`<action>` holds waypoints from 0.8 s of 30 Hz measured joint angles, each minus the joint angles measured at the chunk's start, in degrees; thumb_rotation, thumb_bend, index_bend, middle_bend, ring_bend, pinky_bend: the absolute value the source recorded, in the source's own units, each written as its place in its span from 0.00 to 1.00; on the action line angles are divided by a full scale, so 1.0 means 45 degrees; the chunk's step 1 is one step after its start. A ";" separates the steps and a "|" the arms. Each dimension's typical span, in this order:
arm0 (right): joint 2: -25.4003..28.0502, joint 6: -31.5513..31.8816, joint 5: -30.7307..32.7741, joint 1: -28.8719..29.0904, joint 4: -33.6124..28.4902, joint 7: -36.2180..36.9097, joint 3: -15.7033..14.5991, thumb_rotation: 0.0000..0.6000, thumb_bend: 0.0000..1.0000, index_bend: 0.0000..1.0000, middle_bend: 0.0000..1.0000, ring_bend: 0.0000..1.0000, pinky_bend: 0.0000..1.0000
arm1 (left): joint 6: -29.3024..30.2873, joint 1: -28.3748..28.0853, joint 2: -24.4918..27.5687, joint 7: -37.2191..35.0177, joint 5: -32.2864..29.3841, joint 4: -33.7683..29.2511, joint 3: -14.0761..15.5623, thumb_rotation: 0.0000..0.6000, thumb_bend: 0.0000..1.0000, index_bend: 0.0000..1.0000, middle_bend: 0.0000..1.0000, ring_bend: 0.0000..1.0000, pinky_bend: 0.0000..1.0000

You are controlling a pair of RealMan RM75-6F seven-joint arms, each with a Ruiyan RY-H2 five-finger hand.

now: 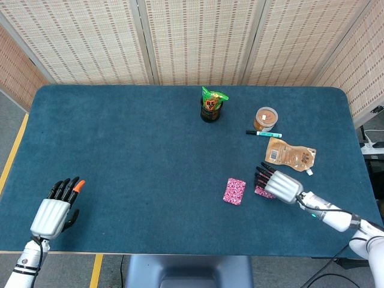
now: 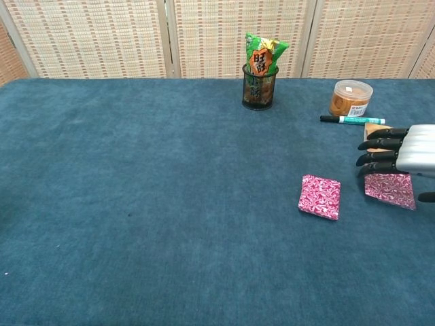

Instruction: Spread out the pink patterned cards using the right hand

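Pink patterned cards are what we're watching, but sweep from the left first: the left hand [image 1: 53, 210] hovers near the table's [image 1: 120, 150] front-left corner, fingers straight and apart, holding nothing. Mid-table at the back stands a mesh cup with a green snack bag [image 2: 261, 78]. Now the cards: one pink stack [image 2: 319, 196] lies by itself, and just to its right a second pink card [image 2: 389, 189] peeks out beneath the right hand [image 2: 408, 157]. That hand hovers low with fingers extended toward the stack, nothing grasped; whether it touches the card below, I can't tell. Behind it sit a marker [image 2: 352, 120], a lidded tub [image 2: 349, 98] and a brown pouch [image 1: 290, 155]. To spread well, I'd say flat fingertips, light pressure, and a sideways sweep so cards slide rather than bunch.
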 measured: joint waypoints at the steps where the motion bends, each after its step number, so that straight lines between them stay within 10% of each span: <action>1: 0.0007 0.0000 -0.0002 -0.0003 0.0003 -0.0021 -0.0006 1.00 0.16 0.19 0.14 0.06 0.08 | 0.0015 0.0011 0.0014 0.0004 0.0021 -0.0022 0.0018 1.00 0.45 0.00 0.04 0.06 0.13; 24: -0.0236 -0.0320 0.0156 0.0061 0.0125 -0.0239 0.0041 1.00 0.16 0.28 0.21 0.09 0.09 | -0.0094 -0.0034 -0.0058 0.0078 -0.0064 0.0030 -0.0015 1.00 0.45 0.00 0.05 0.07 0.13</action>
